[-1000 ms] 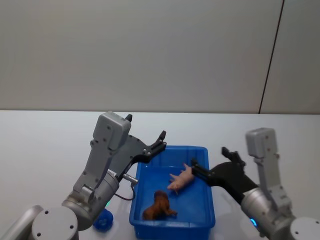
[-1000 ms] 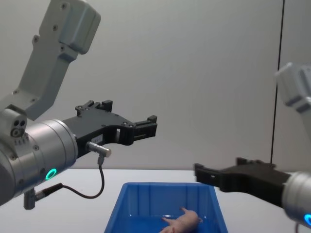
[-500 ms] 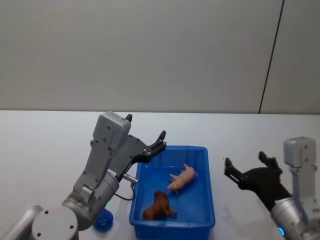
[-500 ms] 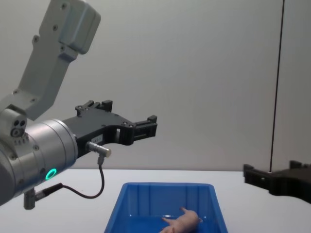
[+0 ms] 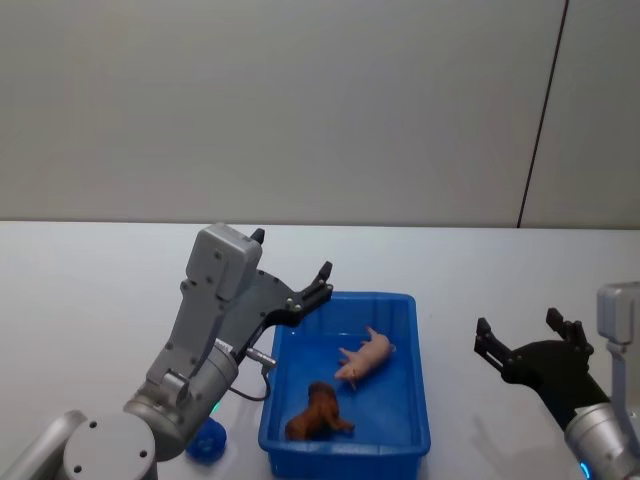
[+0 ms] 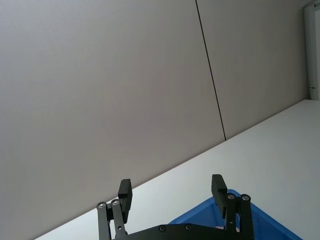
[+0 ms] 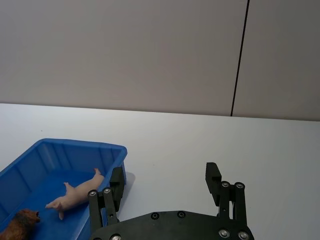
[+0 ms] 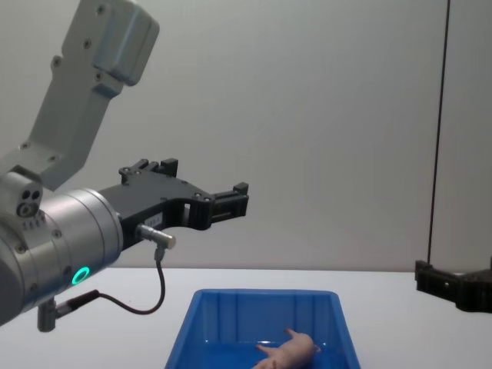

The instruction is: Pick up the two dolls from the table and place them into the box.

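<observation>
Both dolls lie inside the box (image 5: 420, 395) at lower centre of the head view: the brown doll (image 5: 318, 410) sits near the front wall and the pink doll (image 5: 365, 355) lies on its side mid-floor, the two apart. The left gripper (image 6: 171, 184) hangs above the box's rear left corner, jaws spread and released. The right gripper (image 5: 517, 326), at the lower right of the head view over the table (image 5: 90, 300), stands well apart from the box, jaws likewise parted.

Plain grey wall (image 5: 300, 100) at the back. A thin dark seam (image 5: 543, 110) runs down it on the right side, slightly slanted. Small round blue item (image 5: 207, 441) low in head view, left side, partly hidden; kind unclear.
</observation>
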You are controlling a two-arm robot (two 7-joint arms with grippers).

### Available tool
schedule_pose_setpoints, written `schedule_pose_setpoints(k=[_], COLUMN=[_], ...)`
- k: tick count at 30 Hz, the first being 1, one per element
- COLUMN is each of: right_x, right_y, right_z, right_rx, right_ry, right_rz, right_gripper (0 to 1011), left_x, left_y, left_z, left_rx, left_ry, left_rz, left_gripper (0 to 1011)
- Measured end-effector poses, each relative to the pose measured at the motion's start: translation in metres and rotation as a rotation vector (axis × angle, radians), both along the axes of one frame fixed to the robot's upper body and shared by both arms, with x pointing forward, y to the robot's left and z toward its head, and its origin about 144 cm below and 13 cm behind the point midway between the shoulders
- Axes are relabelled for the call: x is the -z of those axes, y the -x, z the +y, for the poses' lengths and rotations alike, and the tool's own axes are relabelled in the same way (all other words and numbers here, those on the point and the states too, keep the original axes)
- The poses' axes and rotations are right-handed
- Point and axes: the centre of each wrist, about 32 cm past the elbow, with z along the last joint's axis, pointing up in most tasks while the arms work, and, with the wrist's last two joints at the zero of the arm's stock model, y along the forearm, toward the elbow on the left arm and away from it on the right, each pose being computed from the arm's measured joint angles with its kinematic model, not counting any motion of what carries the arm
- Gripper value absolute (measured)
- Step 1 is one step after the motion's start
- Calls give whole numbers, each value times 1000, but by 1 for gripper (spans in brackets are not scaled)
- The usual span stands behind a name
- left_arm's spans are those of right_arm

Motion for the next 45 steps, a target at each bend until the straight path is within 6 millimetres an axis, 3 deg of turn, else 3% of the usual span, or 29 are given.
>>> schedule_pose_setpoints(k=[18,45], right_x=[0,0], right_y=[3,4], right_z=[-3,-4], right_rx=[20,25], right_ry=[1,2], right_rz=[-1,-1], right_gripper=[1001,1001], left_x=[4,17], left_y=[9,27], left_z=[8,45], left_rx=[-47,-198], left_ry=[19,62], left_rz=[30,233], left_gripper=[1002,1002])
